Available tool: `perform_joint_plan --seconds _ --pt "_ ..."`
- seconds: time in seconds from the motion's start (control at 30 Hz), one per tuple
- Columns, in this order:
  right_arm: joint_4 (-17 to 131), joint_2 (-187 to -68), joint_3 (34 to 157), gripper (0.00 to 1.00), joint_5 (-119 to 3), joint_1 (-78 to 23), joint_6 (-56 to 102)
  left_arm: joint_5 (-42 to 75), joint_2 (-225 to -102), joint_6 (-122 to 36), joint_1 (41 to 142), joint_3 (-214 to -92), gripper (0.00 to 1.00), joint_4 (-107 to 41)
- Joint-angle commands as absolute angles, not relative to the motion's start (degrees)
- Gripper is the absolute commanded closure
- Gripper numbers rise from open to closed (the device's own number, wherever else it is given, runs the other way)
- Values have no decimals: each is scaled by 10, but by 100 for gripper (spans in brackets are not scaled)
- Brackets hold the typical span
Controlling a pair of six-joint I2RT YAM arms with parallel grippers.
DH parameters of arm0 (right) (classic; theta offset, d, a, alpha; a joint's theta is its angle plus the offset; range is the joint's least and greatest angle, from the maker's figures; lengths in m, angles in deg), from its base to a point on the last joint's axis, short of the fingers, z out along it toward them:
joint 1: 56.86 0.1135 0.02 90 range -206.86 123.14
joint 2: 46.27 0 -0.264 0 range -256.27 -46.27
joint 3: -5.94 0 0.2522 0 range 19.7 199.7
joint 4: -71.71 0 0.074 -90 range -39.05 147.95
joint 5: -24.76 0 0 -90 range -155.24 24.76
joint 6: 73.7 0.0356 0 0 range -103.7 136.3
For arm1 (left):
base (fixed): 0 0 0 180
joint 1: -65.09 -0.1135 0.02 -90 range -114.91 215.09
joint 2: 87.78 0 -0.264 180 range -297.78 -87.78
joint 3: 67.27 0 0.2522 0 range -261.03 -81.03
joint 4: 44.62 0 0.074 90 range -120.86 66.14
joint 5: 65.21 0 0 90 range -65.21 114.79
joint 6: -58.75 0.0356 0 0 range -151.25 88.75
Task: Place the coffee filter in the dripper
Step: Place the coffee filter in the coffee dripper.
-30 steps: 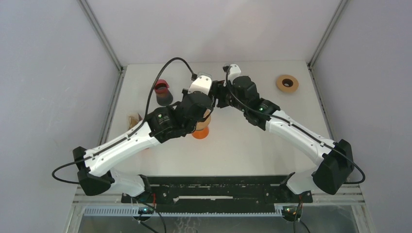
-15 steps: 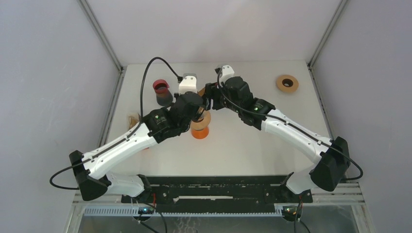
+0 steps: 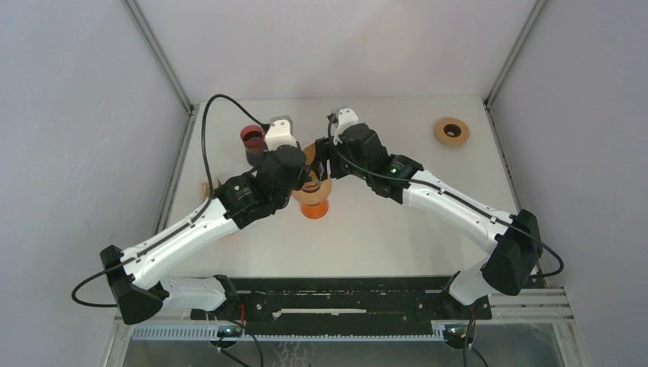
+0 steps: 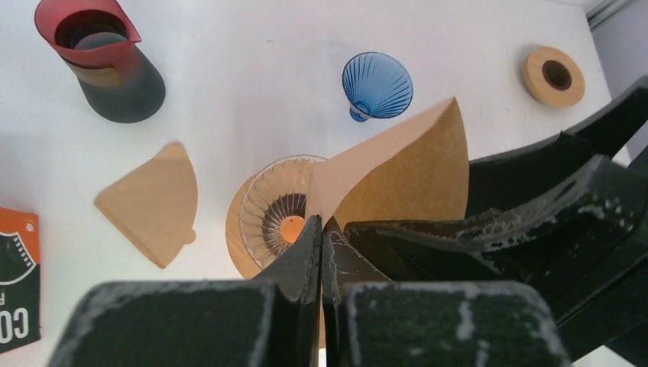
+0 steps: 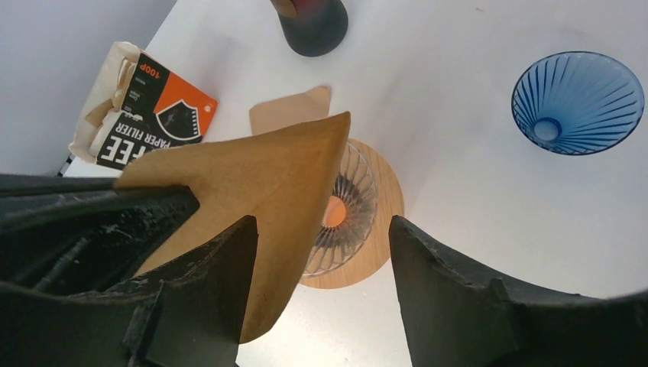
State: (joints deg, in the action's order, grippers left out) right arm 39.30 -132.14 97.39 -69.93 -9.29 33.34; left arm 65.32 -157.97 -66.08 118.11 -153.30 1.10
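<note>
**Filter pinched over the dripper, not yet in it**

My left pincer (image 4: 319, 229) is clamped tight, its two fingers pressed together on the pointed end of the brown paper filter (image 4: 397, 164). From that pinch the filter flares up and away to the right, part-opened into a cone. My right pincer (image 5: 322, 225) stands wide, a finger on either side of the filter's free flap. In its own view the flap lies against one finger (image 5: 221, 290). The other finger is well apart from the paper, so this pincer grips nothing.

The filter hangs over the far rim of the dripper (image 4: 279, 210), a clear ribbed glass cone on a round wooden collar with orange showing through its hole. The paper covers part of the rim from above but is not seated in the cone. I cannot tell whether it touches the glass.

Both my arms meet over this spot in the middle of the white table (image 3: 397, 229).

Farther out, a spare filter (image 4: 153, 202) lies flat just left of the dripper. Beyond it, at the table's left edge, is an orange and black filter pack (image 5: 145, 107). A dark jug (image 4: 99, 57) with a red top stands at the far left. A blue dripper (image 4: 377, 80) stands behind the clear one, apart from it. A wooden ring (image 4: 554, 75) lies by itself at the far right.
</note>
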Motion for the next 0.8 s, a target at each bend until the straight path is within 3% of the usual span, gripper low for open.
perform_joint_plan --seconds 0.0,0.27,0.53,0.77 --pt "387 -1318 996 28 -727 -82 310 640 -1558 -720 1168 -1523 100 -9" --pt "383 -1324 1000 34 -731 -81 302 632 -1552 -778 1163 -1533 100 25" --pt "344 -1341 1039 53 -703 -88 293 627 -1550 -788 1161 -1527 100 55" --pt "286 -1382 1096 63 -675 -95 277 581 -1557 -777 1136 -1520 100 62"
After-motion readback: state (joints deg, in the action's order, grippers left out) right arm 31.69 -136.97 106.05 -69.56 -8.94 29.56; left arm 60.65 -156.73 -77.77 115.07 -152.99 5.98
